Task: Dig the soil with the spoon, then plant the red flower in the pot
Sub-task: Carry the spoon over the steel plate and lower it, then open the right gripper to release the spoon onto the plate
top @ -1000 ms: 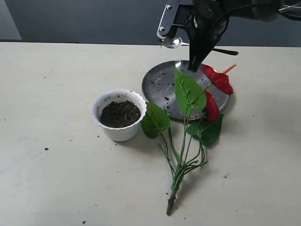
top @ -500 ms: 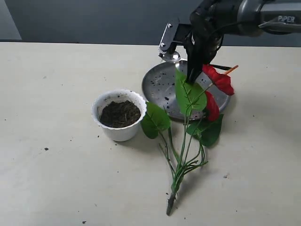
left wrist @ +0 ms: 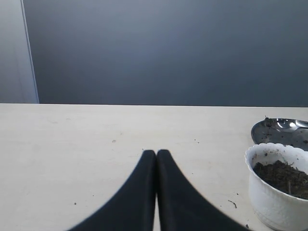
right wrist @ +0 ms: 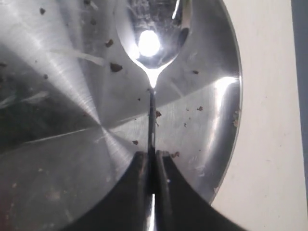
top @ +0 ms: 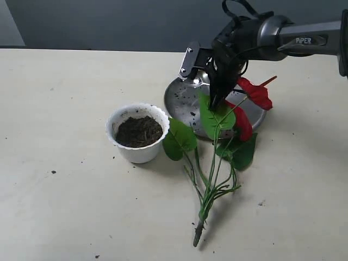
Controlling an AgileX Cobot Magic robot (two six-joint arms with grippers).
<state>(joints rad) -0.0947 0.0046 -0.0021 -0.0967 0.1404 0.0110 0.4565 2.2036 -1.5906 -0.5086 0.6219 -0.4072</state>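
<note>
Right wrist view: spoon handle within right gripper.

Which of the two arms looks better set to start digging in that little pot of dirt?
The right. Its gripper already pinches the spoon by the handle, over the steel plate beside the pot. The left gripper is shut on nothing, short of the pot.

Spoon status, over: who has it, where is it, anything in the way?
Right gripper shut on spoon, bowl over steel plate. Left gripper shut, empty. Red flower lies across plate edge beside right gripper.
</note>
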